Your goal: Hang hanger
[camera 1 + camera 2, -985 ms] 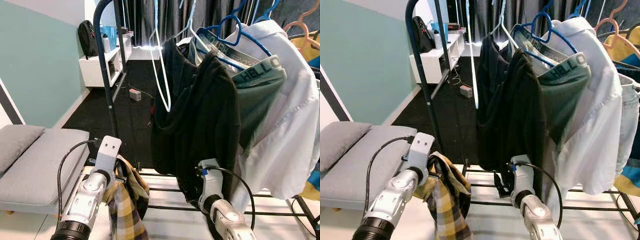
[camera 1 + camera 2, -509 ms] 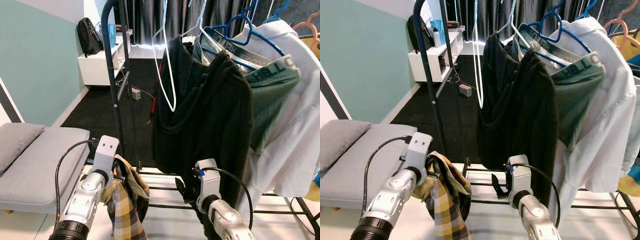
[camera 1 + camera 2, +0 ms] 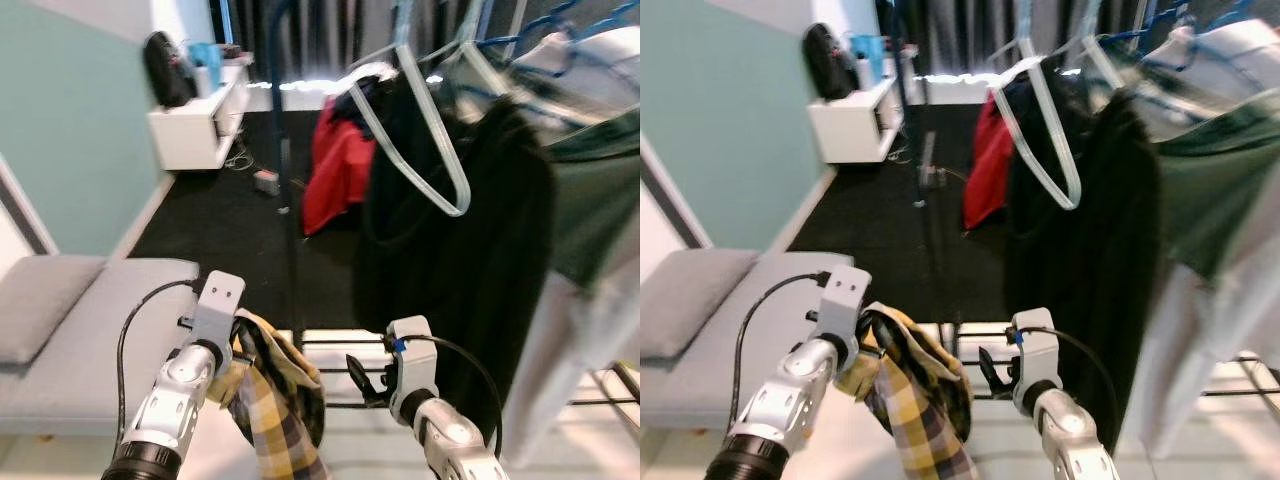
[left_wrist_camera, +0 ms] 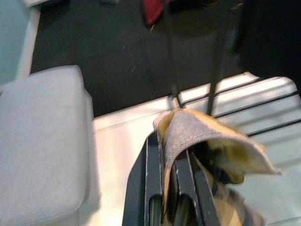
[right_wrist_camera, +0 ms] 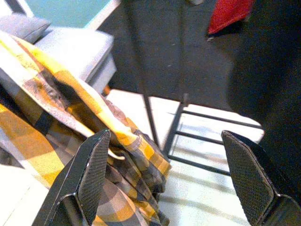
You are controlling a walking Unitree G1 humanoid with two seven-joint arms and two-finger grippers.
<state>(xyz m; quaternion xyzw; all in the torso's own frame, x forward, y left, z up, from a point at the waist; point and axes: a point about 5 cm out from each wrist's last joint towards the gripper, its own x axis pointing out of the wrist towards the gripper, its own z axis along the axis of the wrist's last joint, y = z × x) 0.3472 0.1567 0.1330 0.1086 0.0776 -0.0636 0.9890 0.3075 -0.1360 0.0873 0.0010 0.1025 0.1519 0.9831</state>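
Note:
A yellow plaid shirt (image 3: 275, 400) hangs in folds from my left gripper (image 4: 167, 146), which is shut on its grey-lined collar (image 4: 197, 136) low in front of me. A thin white curved piece (image 5: 117, 154) pokes out of the folds; I cannot tell if it is a hanger hook. My right gripper (image 5: 165, 135) is open, its fingers (image 3: 360, 375) wide apart just right of the shirt, holding nothing. Above stands the clothes rack's dark pole (image 3: 285, 150), with an empty pale hanger (image 3: 430, 150) hanging beside a black garment (image 3: 450, 270).
A red garment (image 3: 335, 165) hangs behind the pole. More clothes crowd the rail on the right. The rack's base bars (image 3: 330, 350) cross the pale floor ahead. A grey cushioned bench (image 3: 80, 320) is at left, and a white shelf unit (image 3: 195, 125) stands at the back.
The camera has shifted and blurred, so the rack now sits further right and the red garment has come into sight. Both grippers hold as before, the left still on the shirt.

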